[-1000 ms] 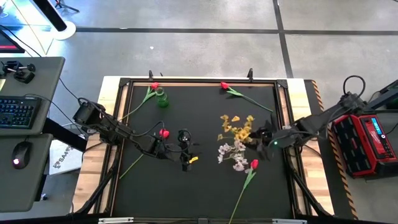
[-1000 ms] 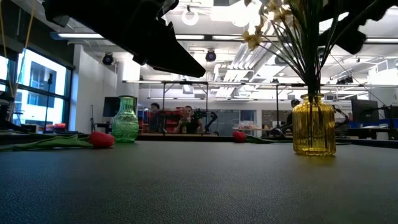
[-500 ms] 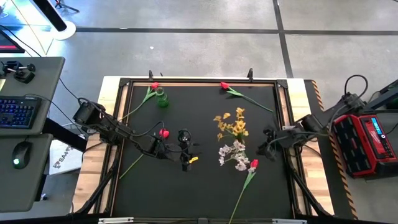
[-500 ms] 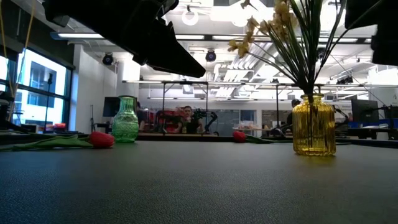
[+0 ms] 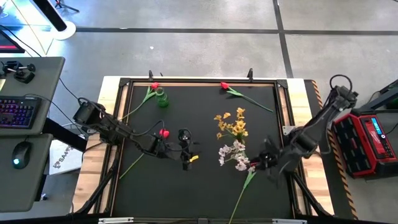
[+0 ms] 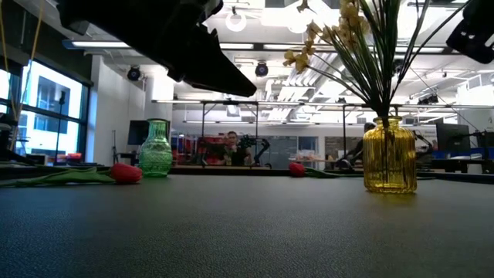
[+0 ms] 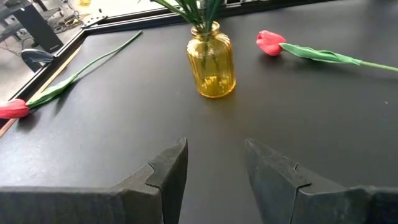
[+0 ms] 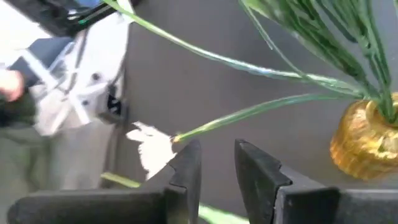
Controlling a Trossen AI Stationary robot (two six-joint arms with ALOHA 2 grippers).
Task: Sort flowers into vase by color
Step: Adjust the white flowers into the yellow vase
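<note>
The yellow vase (image 6: 390,157) holds the yellow-blossom spray (image 5: 231,124) and the pale white-pink spray (image 5: 233,154), whose stems fan out from its neck. The green vase (image 5: 162,98) stands far left with no flowers in it. Red flowers lie flat on the mat: one beside the green vase (image 5: 154,86), one at the far edge (image 5: 224,86), one by my left arm (image 5: 163,132). My right gripper (image 5: 260,162) hovers over a red flower's bloom end, covering it; the stem (image 5: 241,196) runs toward the near edge. Its fingers (image 8: 186,163) stand a little apart with nothing between. My left gripper (image 7: 214,168) is open over the mat's middle.
The black mat has a raised frame (image 5: 127,84) all round. Cables and a small yellow piece (image 5: 193,159) lie by my left gripper. A red case (image 5: 367,143) sits off the table's right side, a desk with a keyboard (image 5: 18,112) off its left. A person shows in the room behind (image 6: 229,147).
My right gripper has drawn back from the yellow spray toward the table's right edge, then gone toward the near edge, over the red flower beside the white-pink spray. The yellow spray has swung a little toward the left and stands in the yellow vase.
</note>
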